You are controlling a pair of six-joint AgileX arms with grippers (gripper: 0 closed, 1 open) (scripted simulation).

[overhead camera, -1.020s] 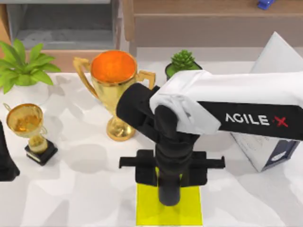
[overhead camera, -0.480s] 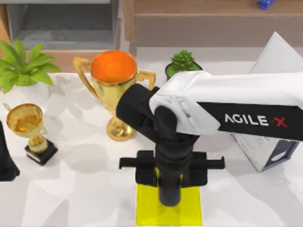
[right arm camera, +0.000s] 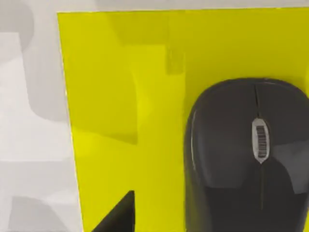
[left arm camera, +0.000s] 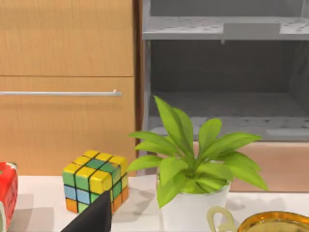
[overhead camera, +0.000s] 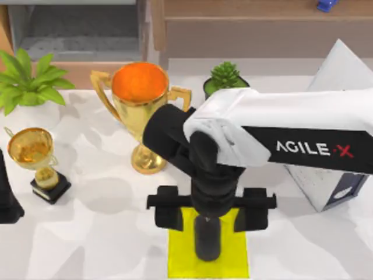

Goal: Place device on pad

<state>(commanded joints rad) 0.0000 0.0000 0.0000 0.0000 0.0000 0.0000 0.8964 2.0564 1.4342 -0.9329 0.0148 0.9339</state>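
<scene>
The device, a black computer mouse (right arm camera: 246,159) with a grey scroll wheel, lies flat on the bright-yellow pad (right arm camera: 125,87). From above, the pad (overhead camera: 180,256) sits at the table's front middle and the mouse shows between my right gripper's fingers. My right gripper (overhead camera: 210,217) hangs straight above the pad, open, its fingers (overhead camera: 168,216) spread wide to either side. One dark fingertip (right arm camera: 116,217) shows apart from the mouse. My left arm (overhead camera: 7,198) stays parked at the table's left edge.
A large gold trophy (overhead camera: 140,99) stands behind the pad, a small trophy (overhead camera: 35,154) at the left. A leafy plant (overhead camera: 26,79), a small succulent (overhead camera: 224,76) and a white box (overhead camera: 335,181) ring the area. A colour cube (left arm camera: 96,179) sits near the plant (left arm camera: 193,164).
The right gripper's fingers have spread apart above the pad, letting go of the mouse. The arm itself has barely moved; the left arm is still.
</scene>
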